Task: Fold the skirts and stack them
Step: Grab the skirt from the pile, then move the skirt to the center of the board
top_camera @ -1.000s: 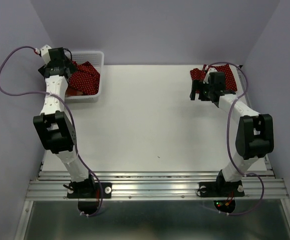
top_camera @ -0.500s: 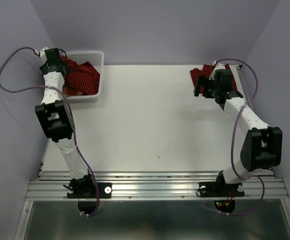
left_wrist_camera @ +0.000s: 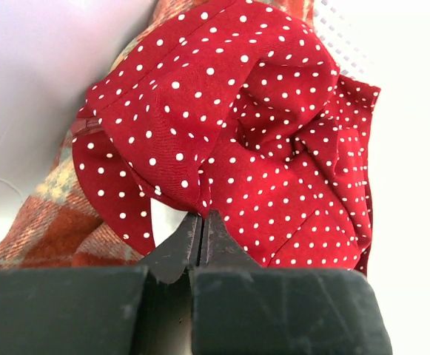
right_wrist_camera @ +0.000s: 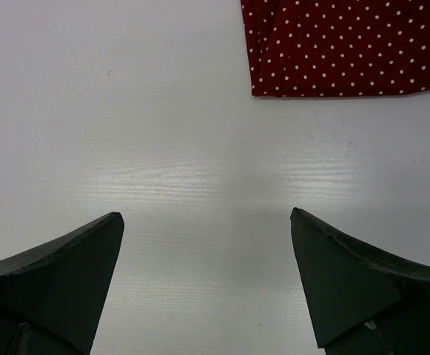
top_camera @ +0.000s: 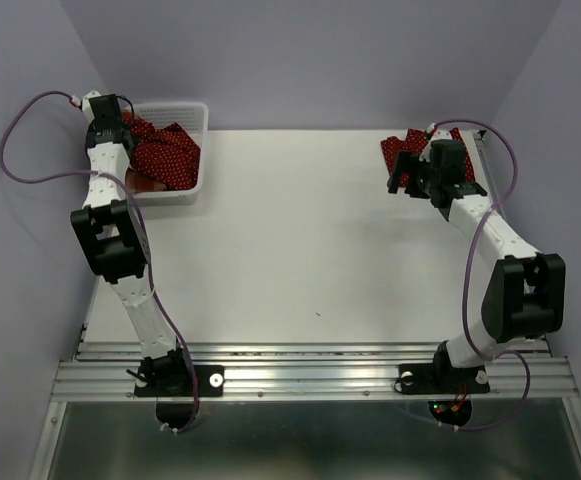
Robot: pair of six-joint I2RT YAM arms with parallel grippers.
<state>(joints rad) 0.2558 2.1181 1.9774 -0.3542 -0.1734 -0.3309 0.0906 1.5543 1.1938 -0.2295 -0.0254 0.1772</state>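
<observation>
One folded skirt (right_wrist_camera: 348, 44) lies far right by your gaping right gripper (right_wrist_camera: 206, 214) — your left gripper (left_wrist_camera: 202, 216) pinches the dotted skirt (left_wrist_camera: 259, 133) in the basket (top_camera: 202, 150), plaid skirt (left_wrist_camera: 48, 225) unfolded beneath.

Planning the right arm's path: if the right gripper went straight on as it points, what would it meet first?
Probably the bare table, short of the polka-dot skirt lying ahead; depth is unclear.

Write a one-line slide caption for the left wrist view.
Left claw shut on a fold of the polka-dot skirt, which lies over the plaid skirt.
</observation>
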